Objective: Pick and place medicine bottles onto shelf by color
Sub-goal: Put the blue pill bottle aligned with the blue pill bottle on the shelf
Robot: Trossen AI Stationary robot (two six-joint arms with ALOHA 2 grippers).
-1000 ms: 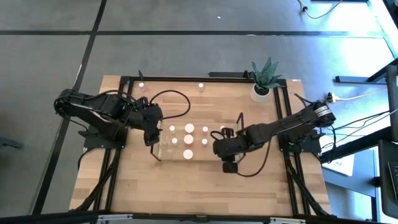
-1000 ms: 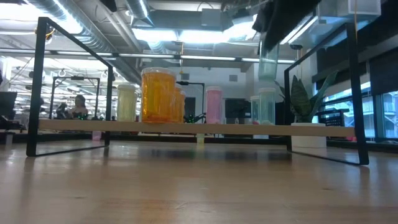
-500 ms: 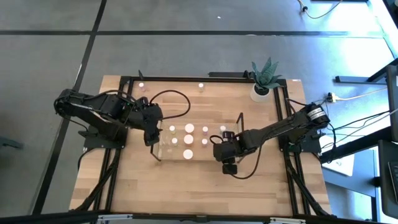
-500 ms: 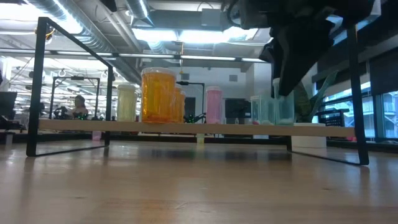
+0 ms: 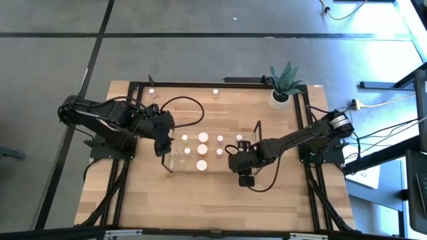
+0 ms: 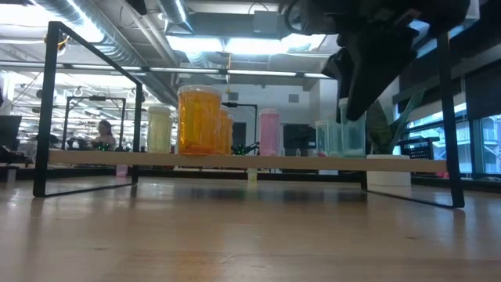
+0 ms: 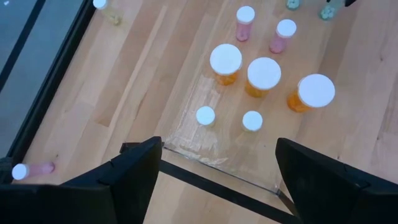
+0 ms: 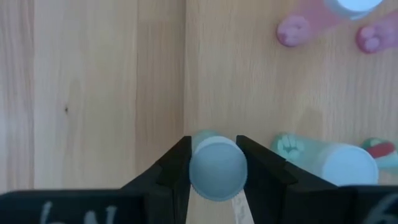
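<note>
Right gripper [image 8: 212, 169] sits over the shelf's [image 5: 257, 137] right end, fingers clamped on a pale green bottle [image 8: 217, 168] with a white cap, held upright just beside another green bottle [image 8: 329, 158] already on the shelf; pink bottles [image 8: 323, 18] stand further along. Left gripper [image 7: 214, 171] hovers at the shelf's left end, jaws spread wide and holding nothing; three orange bottles [image 7: 263, 74] and two small white-capped ones [image 7: 206, 116] stand on the shelf below it; one pink bottle [image 7: 31, 169] lies on the table off the shelf.

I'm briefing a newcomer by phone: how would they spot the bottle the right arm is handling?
Find the clear rectangular shelf mid-table, then its end nearest the potted plant. There the right gripper has its jaws clamped on a pale green white-capped bottle, the only one being held.
</note>
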